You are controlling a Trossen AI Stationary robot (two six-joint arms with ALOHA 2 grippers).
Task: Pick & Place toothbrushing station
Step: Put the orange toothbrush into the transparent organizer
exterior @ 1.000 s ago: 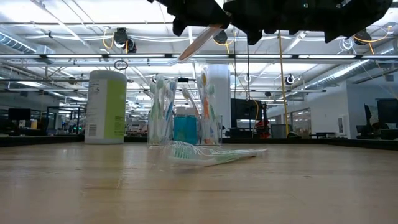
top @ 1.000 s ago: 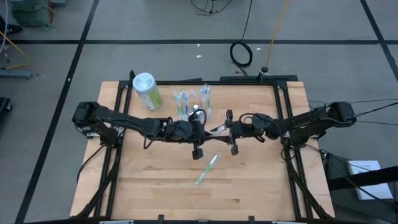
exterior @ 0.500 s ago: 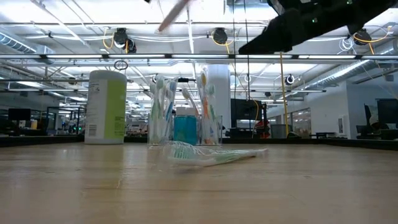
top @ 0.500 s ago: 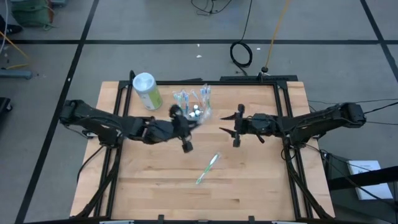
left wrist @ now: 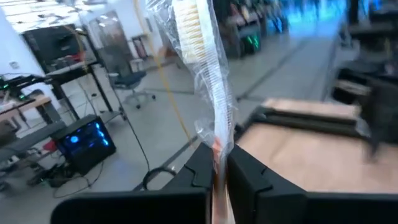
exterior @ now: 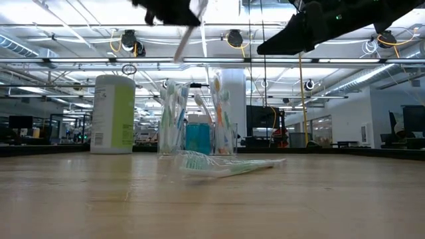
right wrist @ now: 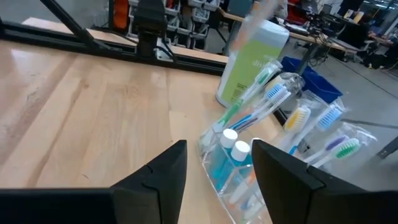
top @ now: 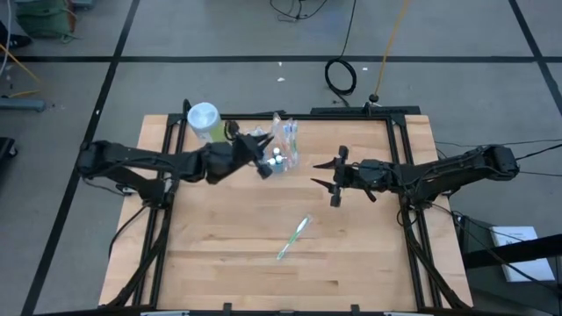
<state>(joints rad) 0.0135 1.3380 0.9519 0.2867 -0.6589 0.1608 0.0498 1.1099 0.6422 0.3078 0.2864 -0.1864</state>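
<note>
High view: the toothbrushing station (top: 279, 149) stands on the worktop (top: 219, 254) near its far edge, just beside the green canister (top: 206, 124). My left pincer (top: 256, 149) hangs at the station's canister side, close over its brushes. My right pincer (top: 332, 177) sits on the station's other side, apart from it, fingers spread, nothing between them. A wrapped green toothbrush (top: 294, 238) lies flat on the boards, well nearer the front edge than the station.

Low view: the station (exterior: 194, 121) is upright, brushes standing in it, a blue tube in the middle. Canister (exterior: 112, 114) beside it. The wrapped green brush (exterior: 226, 164) lies in front of the station. Above the station a pale wrapped toothbrush (exterior: 188, 32) slants down from my left pincer (exterior: 174, 10). Right pincer (exterior: 312, 30) also overhead.

Left wrist view: my left pincer (left wrist: 217, 167) is pinched on the handle of the wrapped toothbrush (left wrist: 200, 59); pale bristles point away from me, clear wrap crinkled round them.

Right wrist view: my right pincer (right wrist: 214, 165) is spread. Beyond it the station (right wrist: 261, 155) shows blue, green and white brushes and three white-capped blue tubes; canister (right wrist: 250, 62) behind.
</note>
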